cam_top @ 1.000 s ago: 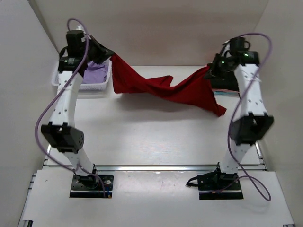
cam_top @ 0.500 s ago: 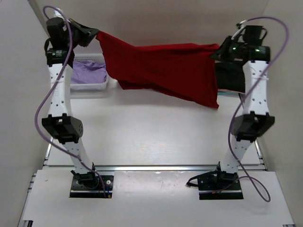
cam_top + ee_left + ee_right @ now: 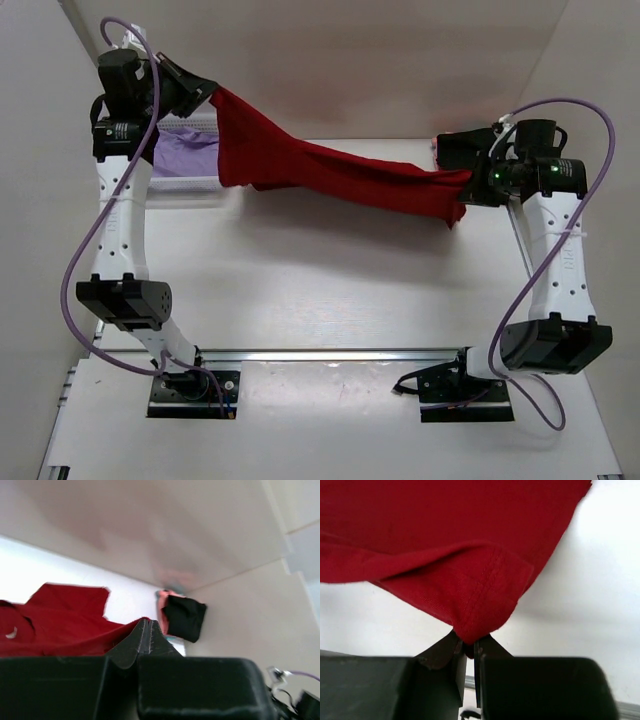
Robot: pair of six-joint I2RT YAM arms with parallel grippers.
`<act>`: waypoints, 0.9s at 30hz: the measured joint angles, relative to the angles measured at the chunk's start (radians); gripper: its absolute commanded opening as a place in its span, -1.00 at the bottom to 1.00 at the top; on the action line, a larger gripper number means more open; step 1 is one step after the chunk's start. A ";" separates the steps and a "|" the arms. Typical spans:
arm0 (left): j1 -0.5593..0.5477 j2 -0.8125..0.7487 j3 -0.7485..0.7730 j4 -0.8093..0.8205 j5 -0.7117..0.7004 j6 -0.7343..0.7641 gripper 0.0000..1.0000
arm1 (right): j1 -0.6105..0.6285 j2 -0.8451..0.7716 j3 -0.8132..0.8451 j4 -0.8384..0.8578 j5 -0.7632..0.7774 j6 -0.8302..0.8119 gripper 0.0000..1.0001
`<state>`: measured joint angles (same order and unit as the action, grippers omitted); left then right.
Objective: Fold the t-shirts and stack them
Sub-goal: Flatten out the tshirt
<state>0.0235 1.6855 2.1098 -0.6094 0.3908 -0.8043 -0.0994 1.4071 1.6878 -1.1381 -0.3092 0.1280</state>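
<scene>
So the red t-shirt [image 3: 330,170] is hanging in the air between both arms, well off the tabletop [image 3: 330,280]. The left gripper [image 3: 208,92] is pinching one corner up high at the back left. The right gripper [image 3: 466,185] is clamping the opposite hem, and the right wrist view is showing the stitched edge bunched between its closed jaws.

What's different: half a second ago both arms were holding it up high and it was hanging wide, like a curtain. Now the right arm is sitting lower than the left and coming nearer, so the cloth is slanting down to the right and roping into a narrow band at that end. My guess is it's going to be brought down to lay flat for folding, but that twist is going to need pulling out first or the fold is going to come out sloppy.

Around it: a lavender t-shirt [image 3: 190,155] is sitting in the white basket [image 3: 190,183] at the back left, right below the raised corner. At the back right, a folded black t-shirt [image 3: 184,619] is lying on a pink t-shirt [image 3: 162,611], near the right arm. I'm thinking the low end of the red t-shirt is hanging clear of that pile.
</scene>
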 measured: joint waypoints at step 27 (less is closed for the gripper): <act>-0.013 0.077 0.043 -0.135 -0.134 0.094 -1.00 | 0.153 -0.101 -0.397 -0.080 0.042 -0.239 -1.00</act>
<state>0.0109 1.7630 2.1529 -0.7448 0.2565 -0.7105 0.0532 1.3060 1.2907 -1.2182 -0.2668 -0.1108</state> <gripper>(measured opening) 0.020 0.052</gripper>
